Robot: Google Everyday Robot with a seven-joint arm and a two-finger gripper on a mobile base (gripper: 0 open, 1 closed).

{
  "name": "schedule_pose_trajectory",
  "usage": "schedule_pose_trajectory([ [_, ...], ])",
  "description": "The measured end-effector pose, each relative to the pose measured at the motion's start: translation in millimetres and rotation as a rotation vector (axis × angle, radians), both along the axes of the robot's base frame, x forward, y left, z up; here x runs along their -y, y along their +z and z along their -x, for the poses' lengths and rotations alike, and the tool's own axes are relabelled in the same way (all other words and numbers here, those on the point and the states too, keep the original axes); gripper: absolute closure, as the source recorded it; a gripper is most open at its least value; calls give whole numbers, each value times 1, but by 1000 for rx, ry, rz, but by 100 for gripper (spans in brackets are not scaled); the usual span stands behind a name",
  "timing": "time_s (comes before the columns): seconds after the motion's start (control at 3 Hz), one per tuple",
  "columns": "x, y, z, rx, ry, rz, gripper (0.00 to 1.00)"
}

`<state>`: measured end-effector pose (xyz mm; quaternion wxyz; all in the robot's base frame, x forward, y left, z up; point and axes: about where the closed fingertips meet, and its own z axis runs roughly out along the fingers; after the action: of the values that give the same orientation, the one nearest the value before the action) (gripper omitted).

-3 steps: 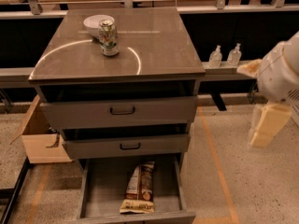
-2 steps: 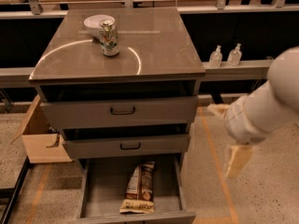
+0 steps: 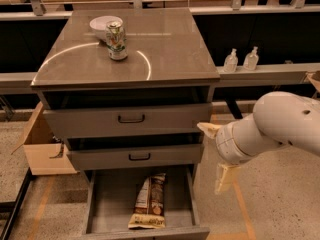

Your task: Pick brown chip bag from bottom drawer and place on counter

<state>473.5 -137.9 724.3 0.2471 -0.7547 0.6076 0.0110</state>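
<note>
The brown chip bag [image 3: 150,201] lies lengthwise on the floor of the open bottom drawer [image 3: 107,204], with its tan-yellow end toward the front. The glossy grey-brown counter [image 3: 165,49] tops the cabinet. My gripper [image 3: 211,159] hangs on the white arm to the right of the cabinet. It is level with the middle drawer, above and to the right of the bag. It is open and empty, with one cream finger [image 3: 208,129] pointing at the cabinet and the other [image 3: 225,178] pointing down.
A green-and-white soda can [image 3: 116,40] and a white bowl [image 3: 100,25] stand at the back left of the counter. The two upper drawers [image 3: 131,119] are closed. A cardboard box [image 3: 42,146] sits on the floor at the left. Two small bottles [image 3: 240,60] stand on the right ledge.
My arm has swung left and down from the far right toward the cabinet's right side. The bag, can and drawers have not moved.
</note>
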Motion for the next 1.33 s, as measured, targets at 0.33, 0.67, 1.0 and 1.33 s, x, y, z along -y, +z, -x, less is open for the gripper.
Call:
schedule_pose_trajectory([
  [0.33, -2, -1, 0, 8, 6, -4, 0],
  [0.67, -10, -47, -10, 40, 99, 36, 0],
  [1.0, -24, -99, -39, 125, 235, 43, 0],
  [1.33, -34, -151, -61, 174, 402, 37, 0],
])
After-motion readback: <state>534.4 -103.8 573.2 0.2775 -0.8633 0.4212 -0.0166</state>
